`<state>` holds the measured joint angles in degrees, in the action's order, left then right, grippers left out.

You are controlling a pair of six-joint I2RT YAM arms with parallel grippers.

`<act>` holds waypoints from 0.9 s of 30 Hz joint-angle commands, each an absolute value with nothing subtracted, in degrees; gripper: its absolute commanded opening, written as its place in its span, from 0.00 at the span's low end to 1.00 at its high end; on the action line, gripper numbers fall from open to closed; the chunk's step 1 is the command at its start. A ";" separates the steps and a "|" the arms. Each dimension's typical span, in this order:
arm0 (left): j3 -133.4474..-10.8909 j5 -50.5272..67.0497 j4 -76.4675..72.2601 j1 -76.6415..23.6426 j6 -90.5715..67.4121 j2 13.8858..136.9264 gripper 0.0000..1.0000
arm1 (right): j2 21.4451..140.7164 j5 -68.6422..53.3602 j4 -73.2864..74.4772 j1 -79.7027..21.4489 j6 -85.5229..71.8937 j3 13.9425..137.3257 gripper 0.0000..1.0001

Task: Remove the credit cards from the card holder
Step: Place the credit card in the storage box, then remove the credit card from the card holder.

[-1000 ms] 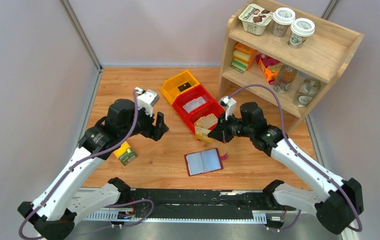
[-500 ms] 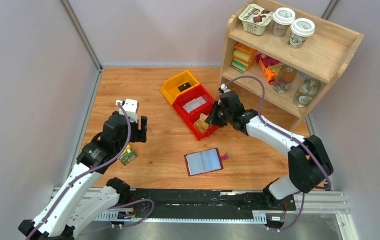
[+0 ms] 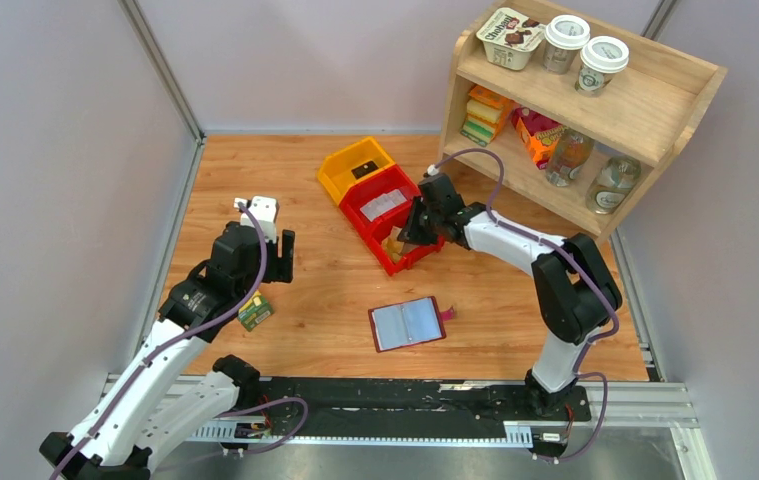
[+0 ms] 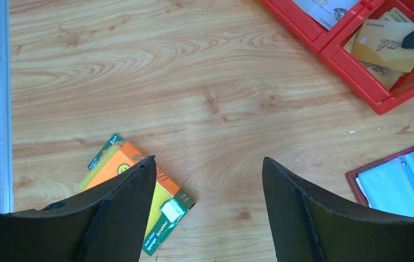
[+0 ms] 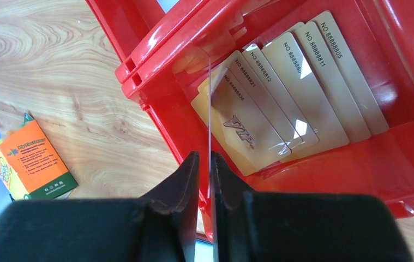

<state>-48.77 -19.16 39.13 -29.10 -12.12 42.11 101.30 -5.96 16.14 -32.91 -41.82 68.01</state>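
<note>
Gripping with the right pincer [image 5: 205,158], fingers nearly together, one thin pale card [image 5: 209,109] seen edge-on, directly above the near compartment of the red plastic bin [image 5: 166,43]. Points that card's long axis down into the compartment, toward the fanned thin tan rectangular credit cards [image 5: 281,93] lying flat inside, so probably calls only for a release and a short drop. Leaves the small maroon leather folding card holder [image 3: 407,323] spread open on the wooden surface [image 3: 335,300] on the robot's side of the bin, pale pockets up; cannot tell whether any card remains inside. Holds the left pincer [image 4: 209,161] wide and empty, well to the left of the bin, over the small orange-and-green box [image 4: 114,166]. Differs from a second ago in reaching over the compartment instead of hanging at the bin's near corner, and in having drawn the left pincer back from the bin toward the box; shows the card holder in the same spot.
</note>
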 commanded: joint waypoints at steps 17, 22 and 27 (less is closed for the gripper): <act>-50.01 -8.45 37.62 -28.65 -16.95 45.61 0.76 | 82.28 3.60 28.03 -36.91 -29.27 68.74 0.66; -48.08 -1.51 36.92 -28.74 -22.40 46.23 0.74 | 77.18 6.94 30.41 -43.14 -27.16 64.17 0.72; -43.96 -0.35 35.51 -31.55 -29.86 44.13 0.74 | 75.59 9.14 31.81 -51.49 -27.77 59.86 0.80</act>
<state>-46.33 -3.70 37.63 -29.69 -22.41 46.11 76.66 5.58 29.30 -46.28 -29.04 62.67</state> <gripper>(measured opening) 0.746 0.771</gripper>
